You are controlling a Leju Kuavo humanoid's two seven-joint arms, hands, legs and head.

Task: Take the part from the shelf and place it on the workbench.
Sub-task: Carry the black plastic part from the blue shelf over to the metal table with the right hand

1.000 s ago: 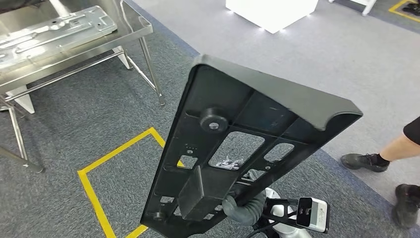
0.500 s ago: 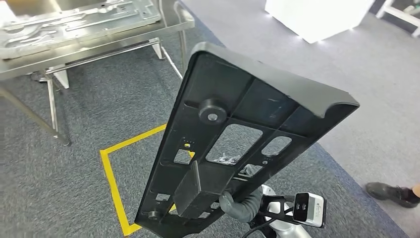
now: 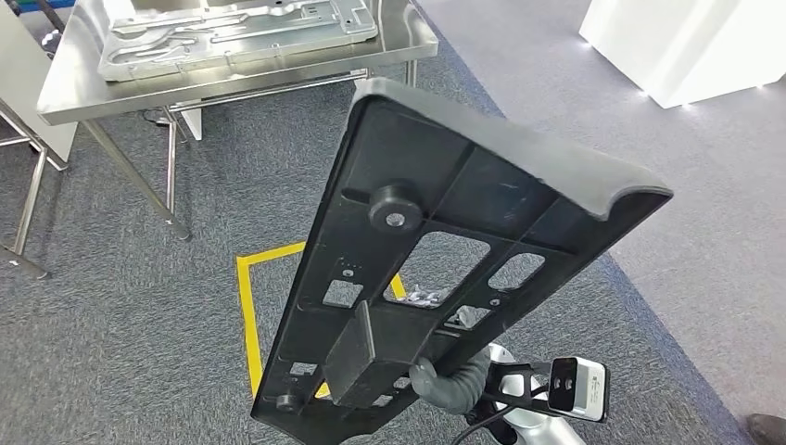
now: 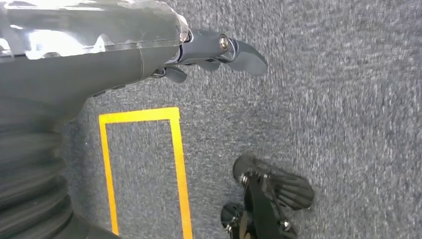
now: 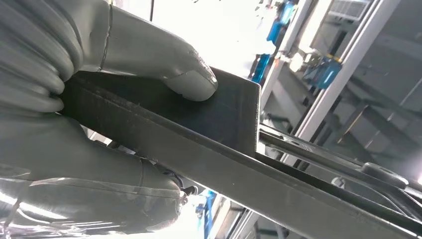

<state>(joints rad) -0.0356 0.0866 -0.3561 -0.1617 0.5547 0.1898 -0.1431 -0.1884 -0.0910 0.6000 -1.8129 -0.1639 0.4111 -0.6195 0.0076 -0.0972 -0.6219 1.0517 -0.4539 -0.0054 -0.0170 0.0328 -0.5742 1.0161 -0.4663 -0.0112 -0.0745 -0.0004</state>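
Holding the big black part (image 3: 445, 269) at its low end, the right hand (image 3: 451, 382) had its thumb and fingers (image 5: 184, 79) squeezed on the part's edge. The part stood tilted up over the grey carpet (image 3: 139, 306) and a yellow tape square (image 3: 248, 315). The shiny table (image 3: 399, 42) was well apart, with a metal sheet (image 3: 232, 32) on it. The left hand (image 4: 209, 52) hung over the carpet, fingers (image 4: 246, 55) loosely bent, holding nothing.

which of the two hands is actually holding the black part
The right hand: its thumb presses on the black part. The left hand hangs over carpet with nothing in it.
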